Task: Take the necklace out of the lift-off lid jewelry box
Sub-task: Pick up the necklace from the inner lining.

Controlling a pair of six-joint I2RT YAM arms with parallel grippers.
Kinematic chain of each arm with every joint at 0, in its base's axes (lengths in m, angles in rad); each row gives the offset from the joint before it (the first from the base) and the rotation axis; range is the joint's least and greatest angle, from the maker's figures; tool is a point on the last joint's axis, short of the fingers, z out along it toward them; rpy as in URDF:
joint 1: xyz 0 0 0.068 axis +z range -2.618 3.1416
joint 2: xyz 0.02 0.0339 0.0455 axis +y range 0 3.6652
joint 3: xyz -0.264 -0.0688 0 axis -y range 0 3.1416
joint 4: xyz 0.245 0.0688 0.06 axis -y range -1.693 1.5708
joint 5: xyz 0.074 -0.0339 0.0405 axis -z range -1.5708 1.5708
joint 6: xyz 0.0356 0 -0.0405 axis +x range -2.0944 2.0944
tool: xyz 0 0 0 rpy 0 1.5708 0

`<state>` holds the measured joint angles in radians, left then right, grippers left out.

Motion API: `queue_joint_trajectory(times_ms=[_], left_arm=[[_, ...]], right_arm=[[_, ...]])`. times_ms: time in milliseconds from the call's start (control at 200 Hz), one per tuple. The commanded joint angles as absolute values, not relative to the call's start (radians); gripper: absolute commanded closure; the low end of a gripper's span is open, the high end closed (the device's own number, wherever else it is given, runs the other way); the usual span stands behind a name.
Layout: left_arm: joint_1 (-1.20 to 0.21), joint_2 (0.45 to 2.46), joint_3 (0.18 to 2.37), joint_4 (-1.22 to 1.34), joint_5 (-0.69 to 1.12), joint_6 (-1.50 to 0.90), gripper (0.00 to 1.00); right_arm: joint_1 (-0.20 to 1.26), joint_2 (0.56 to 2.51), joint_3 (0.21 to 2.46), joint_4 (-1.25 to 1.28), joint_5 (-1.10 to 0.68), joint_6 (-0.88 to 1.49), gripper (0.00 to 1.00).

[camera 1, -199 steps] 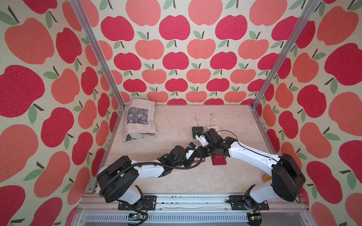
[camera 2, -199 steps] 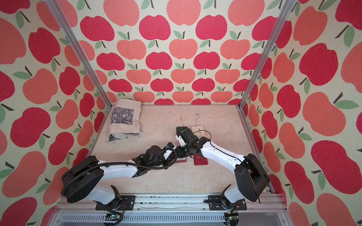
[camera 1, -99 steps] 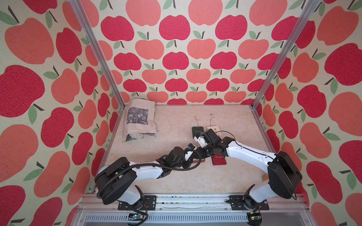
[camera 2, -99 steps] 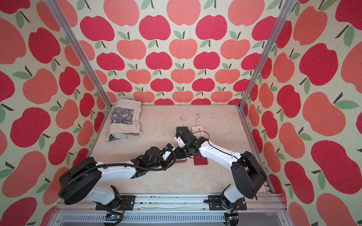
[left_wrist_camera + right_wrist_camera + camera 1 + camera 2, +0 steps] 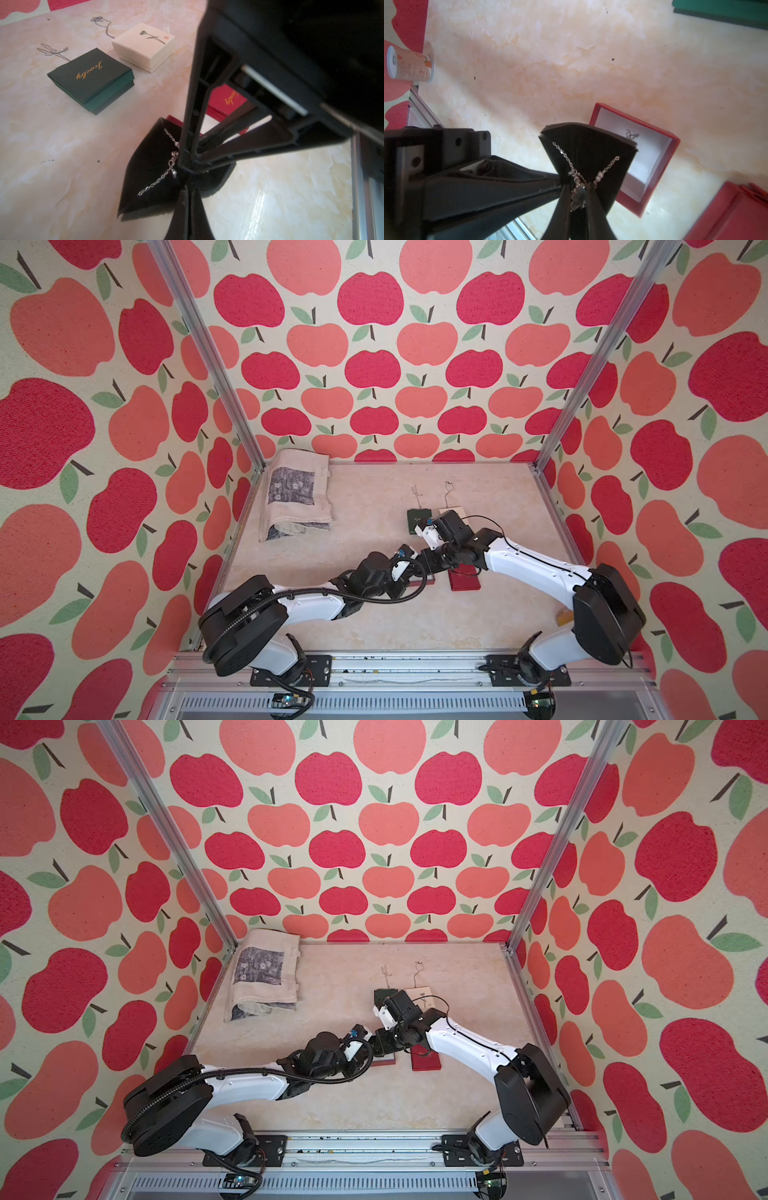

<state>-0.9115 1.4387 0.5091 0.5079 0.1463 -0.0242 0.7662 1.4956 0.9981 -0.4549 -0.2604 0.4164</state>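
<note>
Grip detail: right claw [image 5: 578,187] pinched shut on the necklace [image 5: 561,152] pendant, on a black pad [image 5: 593,143] that the left claw [image 5: 188,190] clamps just beside the open red box [image 5: 630,204]. Step in hand: freeing the chain; next likely needs a slow pull off the pad.

Looks like a robotics lab test cell, not anyone's home: aluminium frame posts [image 5: 208,356], apple-print fabric walls [image 5: 370,298] boxing in a marble-look desk [image 5: 374,614], two robot arms [image 5: 536,572] bolted to a metal rail [image 5: 415,662] up front.
</note>
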Motion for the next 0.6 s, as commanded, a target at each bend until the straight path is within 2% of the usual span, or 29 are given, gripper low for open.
queue_joint_trajectory(times_ms=[0, 595], left_arm=[[-0.917, 1.415, 0.508, 0.531, 0.152, -0.001, 1.0], [-0.933, 1.387, 0.508, 0.511, 0.251, 0.055, 1.0]], right_arm=[[0.747, 1.463, 1.031, -0.489, -0.25, 0.396, 0.85], [0.706, 1.448, 1.065, -0.434, -0.265, 0.408, 0.86]])
